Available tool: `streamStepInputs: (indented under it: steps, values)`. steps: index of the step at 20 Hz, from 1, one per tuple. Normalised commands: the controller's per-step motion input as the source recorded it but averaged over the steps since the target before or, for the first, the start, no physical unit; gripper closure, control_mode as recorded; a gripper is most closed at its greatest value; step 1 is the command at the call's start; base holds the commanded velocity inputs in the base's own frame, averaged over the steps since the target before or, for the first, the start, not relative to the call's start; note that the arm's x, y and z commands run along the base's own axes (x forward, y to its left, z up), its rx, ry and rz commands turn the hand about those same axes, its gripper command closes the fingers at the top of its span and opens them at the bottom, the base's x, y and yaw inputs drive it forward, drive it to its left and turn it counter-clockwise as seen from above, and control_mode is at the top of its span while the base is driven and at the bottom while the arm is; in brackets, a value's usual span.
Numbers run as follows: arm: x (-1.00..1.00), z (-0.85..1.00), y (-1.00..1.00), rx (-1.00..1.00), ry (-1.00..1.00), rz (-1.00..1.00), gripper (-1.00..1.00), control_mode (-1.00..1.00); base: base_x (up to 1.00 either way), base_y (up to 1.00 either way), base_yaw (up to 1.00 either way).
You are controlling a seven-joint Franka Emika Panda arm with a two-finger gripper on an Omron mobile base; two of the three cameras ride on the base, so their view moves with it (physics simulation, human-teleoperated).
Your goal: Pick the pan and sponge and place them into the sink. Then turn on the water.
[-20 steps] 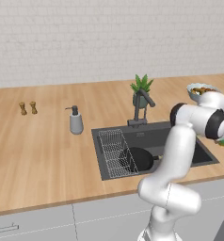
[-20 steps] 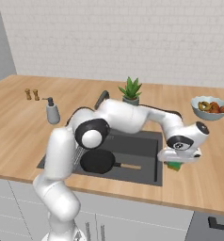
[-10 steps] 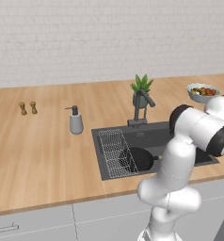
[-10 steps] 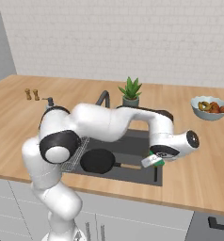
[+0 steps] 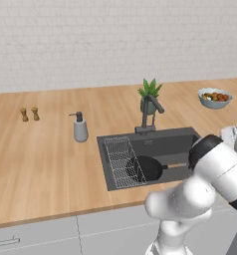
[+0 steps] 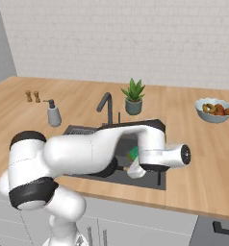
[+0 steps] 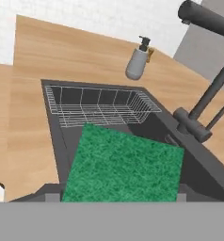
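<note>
In the hand view the green sponge (image 7: pixel 125 167) fills the space between my gripper's jaws, and the sink (image 7: pixel 57 136) lies just beyond it. From the right base view my gripper (image 6: pixel 135 168) hangs over the right part of the sink (image 6: pixel 155 180), shut on the sponge (image 6: pixel 133 153). The black pan (image 5: pixel 145 168) lies in the sink (image 5: pixel 155 142) beside the wire rack (image 5: pixel 119 162), its wooden handle pointing right. No water shows at the dark faucet (image 5: pixel 149 107).
A grey soap pump (image 5: pixel 80 128) stands left of the sink. A potted plant (image 5: pixel 149 94) sits behind the faucet (image 6: pixel 106 103). A fruit bowl (image 6: pixel 213 109) is on the right counter and two small shakers (image 5: pixel 29 114) at the far left.
The arm has swung left from the counter right of the sink to over the basin, carrying the sponge with it. The pan has stayed where it lay.
</note>
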Motion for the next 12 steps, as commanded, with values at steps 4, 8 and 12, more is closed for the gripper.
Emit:
streamStepInputs:
  steps: [4, 8, 12]
  values:
    - [-0.20, 0.49, 0.78, 0.00, -0.18, 0.39, 1.00, -1.00, 0.00, 0.00, 0.00]
    - [-0.10, 0.40, 0.77, 0.00, -0.13, 0.38, 1.00, -1.00, 0.00, 0.00, 0.00]
    - [0.00, 0.03, 0.64, 0.00, -0.16, 0.32, 1.00, -1.00, 0.00, 0.00, 0.00]
